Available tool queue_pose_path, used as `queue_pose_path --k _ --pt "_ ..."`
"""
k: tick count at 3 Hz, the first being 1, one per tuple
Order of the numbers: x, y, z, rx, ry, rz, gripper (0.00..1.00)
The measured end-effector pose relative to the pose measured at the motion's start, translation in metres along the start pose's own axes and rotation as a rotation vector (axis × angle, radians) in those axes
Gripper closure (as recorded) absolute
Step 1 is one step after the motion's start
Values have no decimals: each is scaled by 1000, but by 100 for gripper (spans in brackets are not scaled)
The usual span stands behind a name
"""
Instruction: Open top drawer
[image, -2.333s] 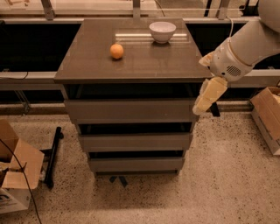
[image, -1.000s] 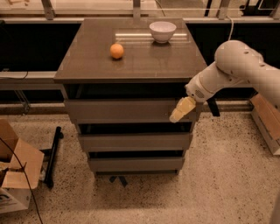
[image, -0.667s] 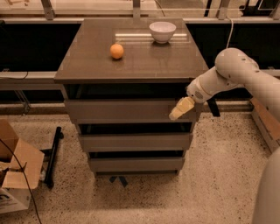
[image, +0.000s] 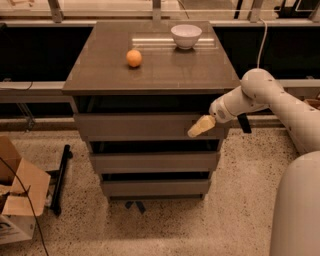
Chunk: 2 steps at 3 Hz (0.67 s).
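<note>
The top drawer (image: 140, 126) is the uppermost of three grey-brown drawers in a cabinet, with a flat handle-less front. It stands slightly out from the cabinet body, with a dark gap above it. My gripper (image: 198, 127), with pale yellowish fingers, is at the right part of that drawer front, pointing left and down against the panel. The white arm (image: 260, 95) reaches in from the right.
An orange (image: 133, 58) and a white bowl (image: 186, 36) sit on the cabinet top (image: 155, 75). Two lower drawers (image: 155, 162) stand below. A cardboard box (image: 17, 200) lies on the floor at left beside a black bar (image: 60, 177).
The arm has swung in from the right and lowered; the gripper moved left along the top drawer front. The drawer looks unchanged.
</note>
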<state>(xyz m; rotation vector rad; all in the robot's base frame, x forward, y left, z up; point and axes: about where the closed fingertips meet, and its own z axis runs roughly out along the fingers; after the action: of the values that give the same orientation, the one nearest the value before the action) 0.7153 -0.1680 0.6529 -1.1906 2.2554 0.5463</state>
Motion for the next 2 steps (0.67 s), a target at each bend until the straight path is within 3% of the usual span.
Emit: queue_pose_path --k 2 --pt "-9 2 -12 0 0 0 63"
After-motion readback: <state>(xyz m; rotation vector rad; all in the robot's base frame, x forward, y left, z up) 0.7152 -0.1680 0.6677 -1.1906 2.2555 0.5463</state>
